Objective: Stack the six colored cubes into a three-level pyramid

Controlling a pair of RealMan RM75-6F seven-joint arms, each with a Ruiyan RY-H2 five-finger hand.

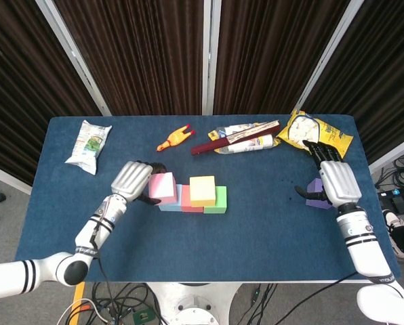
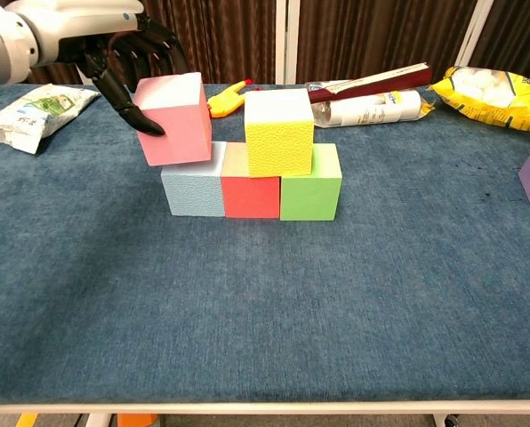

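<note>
Your left hand point(image 2: 127, 49) grips the pink cube point(image 2: 173, 118), thumb on its front face and the other fingers curled over its top and back. The cube hangs tilted, just above the light blue cube point(image 2: 192, 189), toward that cube's left edge; whether they touch cannot be told.

Just to the right of your left hand stands the row on the worktop point(image 2: 265, 302): the light blue cube, the red cube point(image 2: 251, 194) and the green cube point(image 2: 310, 193), side by side and touching. The yellow cube point(image 2: 279, 132) sits on top, straddling red and green, close beside the pink cube you hold.

Your right hand point(image 1: 336, 183) hovers well above the purple cube point(image 1: 315, 193), which lies just to its left, thumb reaching toward it; it does not grip the cube.

Beyond your right hand lies a yellow snack bag point(image 1: 315, 136); near your left, a white packet point(image 1: 89, 145). Their printing is too small to read.
</note>
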